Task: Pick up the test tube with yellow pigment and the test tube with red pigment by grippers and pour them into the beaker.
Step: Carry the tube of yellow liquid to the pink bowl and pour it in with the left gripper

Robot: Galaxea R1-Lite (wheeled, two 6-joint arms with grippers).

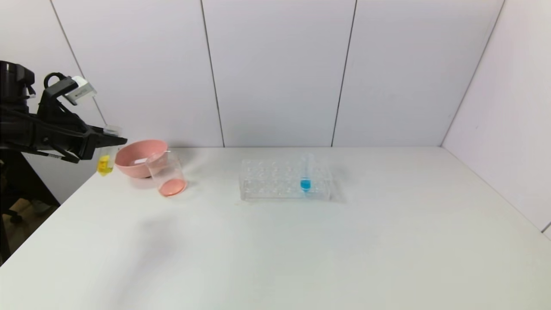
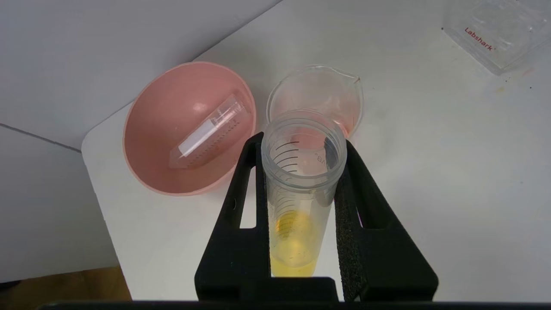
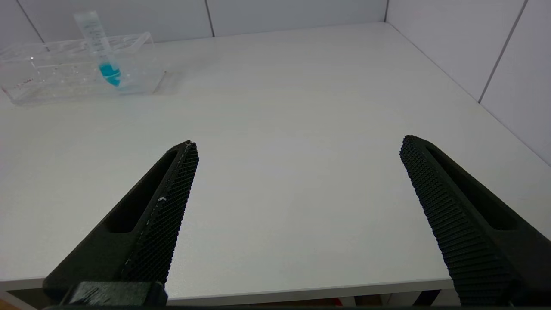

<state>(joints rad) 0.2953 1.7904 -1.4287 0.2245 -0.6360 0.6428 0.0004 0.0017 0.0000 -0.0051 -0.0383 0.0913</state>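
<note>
The left gripper (image 1: pixel 112 138) is raised beside the table's far left corner, its jaws closed on the test tube with yellow pigment (image 1: pixel 104 162), which hangs upright with the yellow liquid in its lower end. In the left wrist view the same tube (image 2: pixel 301 189) sits between the two black fingers (image 2: pixel 241 206), open mouth toward the camera, not yet over the beaker (image 2: pixel 316 92). The beaker (image 1: pixel 167 173) stands on the white table (image 1: pixel 344 241) just in front of, and seemingly touching, the pink bowl (image 1: pixel 137 159); a thin layer of red-orange liquid covers its bottom. An empty clear tube (image 2: pixel 208 131) lies tilted inside the pink bowl (image 2: pixel 163 116). The clear tube rack (image 1: pixel 284 180) stands near the table's centre, well apart from the beaker, holding one upright tube with blue liquid (image 1: pixel 305 177). The right gripper (image 3: pixel 297 181) hovers low over the table's near edge, jaws spread wide and holding nothing.
</note>
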